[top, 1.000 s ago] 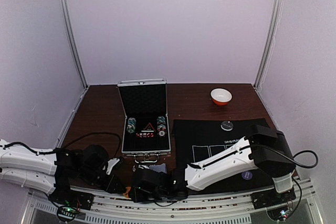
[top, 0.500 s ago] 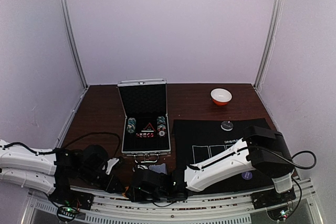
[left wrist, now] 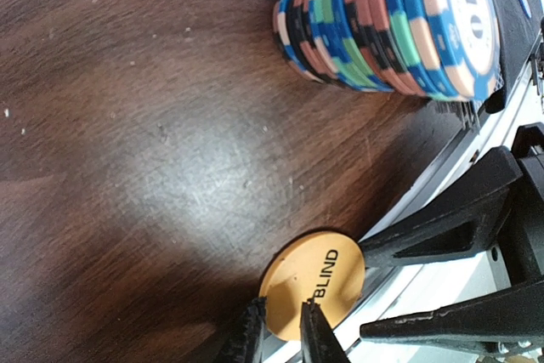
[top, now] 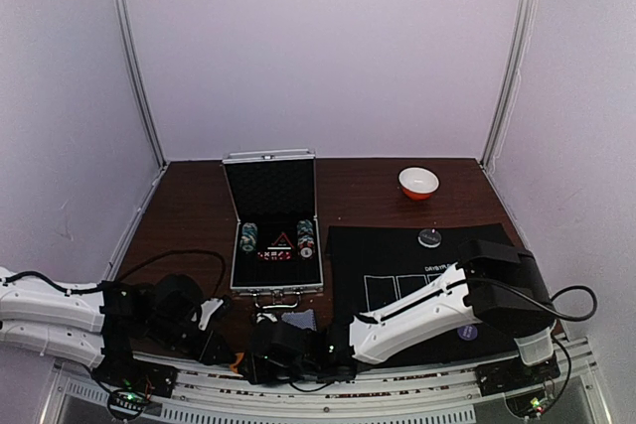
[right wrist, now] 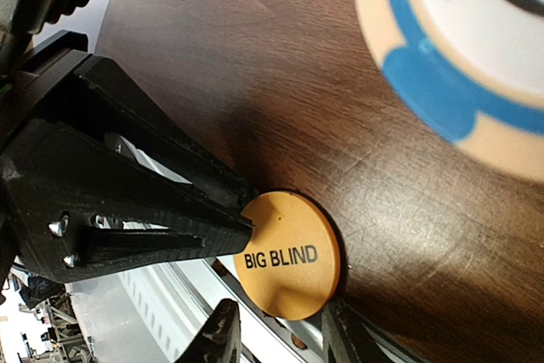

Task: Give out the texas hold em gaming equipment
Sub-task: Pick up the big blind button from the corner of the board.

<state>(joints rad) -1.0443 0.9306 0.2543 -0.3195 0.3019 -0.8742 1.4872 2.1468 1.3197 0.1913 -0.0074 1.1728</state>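
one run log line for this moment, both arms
left fingers: shut on orange BIG BLIND disc | right fingers: apart, straddling same disc | chip stack: nearby, untouched

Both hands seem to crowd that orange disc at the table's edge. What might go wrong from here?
The orange disc sits at the near edge of the table, pinched by its rim in the left hand; a slip might send it onto the rail. The right hand straddles the same disc, so the hands may bump. The chip stack nearby might get knocked.
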